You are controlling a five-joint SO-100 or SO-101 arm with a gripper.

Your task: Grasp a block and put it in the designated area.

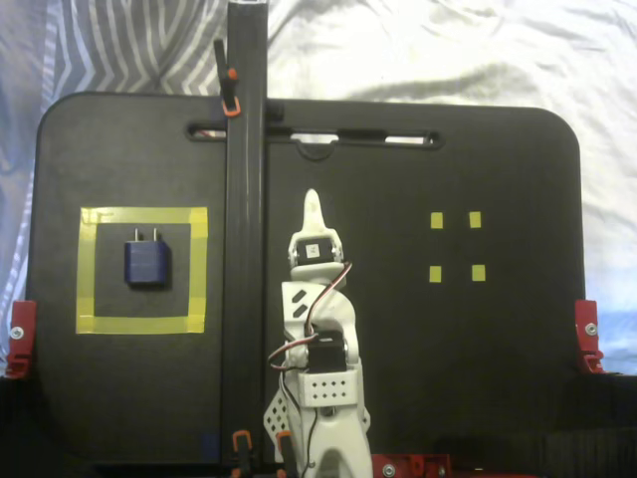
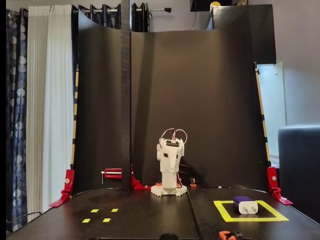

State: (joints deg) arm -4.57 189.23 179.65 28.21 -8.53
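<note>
Dark blue boxy block (image 1: 146, 263) with two silver prongs sits inside yellow tape square outline (image 1: 142, 325), jaws (image 1: 313, 202) empty.
Seen in both fixed views: block (image 2: 245, 204) flat on black surface (image 1: 478, 368) within tape square (image 2: 224, 212), prongs toward far edge in the top-down fixed view. White arm (image 1: 317, 339) folded over own base, well apart from block; jaws pressed together to one point, gripping nothing. Four small yellow markers (image 1: 456, 246) on opposite side.

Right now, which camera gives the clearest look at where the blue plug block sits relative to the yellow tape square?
The top-down fixed view: the block lies wholly inside the yellow tape square, clear of every edge. The low front fixed view shows the block prongs-forward, but the square is flattened by perspective.
</note>
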